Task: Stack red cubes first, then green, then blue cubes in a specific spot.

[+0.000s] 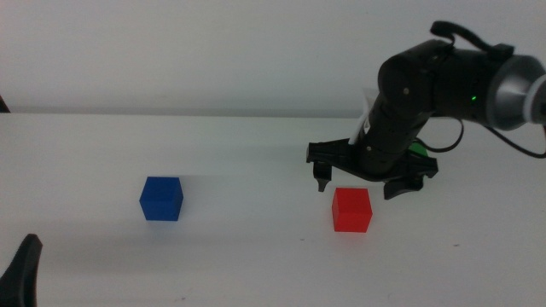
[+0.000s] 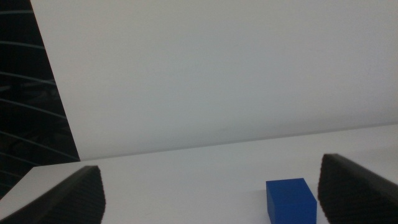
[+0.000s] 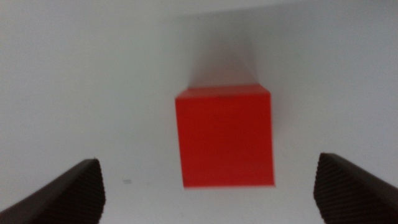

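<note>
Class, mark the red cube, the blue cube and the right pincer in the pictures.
red cube (image 1: pixel 351 210): middle view, on its front face.
blue cube (image 1: pixel 161 199): middle view, on its front face.
right pincer (image 1: pixel 357 180): middle view, midway between its open tips, just above the red cube.

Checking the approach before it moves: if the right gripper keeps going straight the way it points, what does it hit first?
Most likely the red cube: it lies centred between the right gripper's open jaws, apparently just ahead.
</note>
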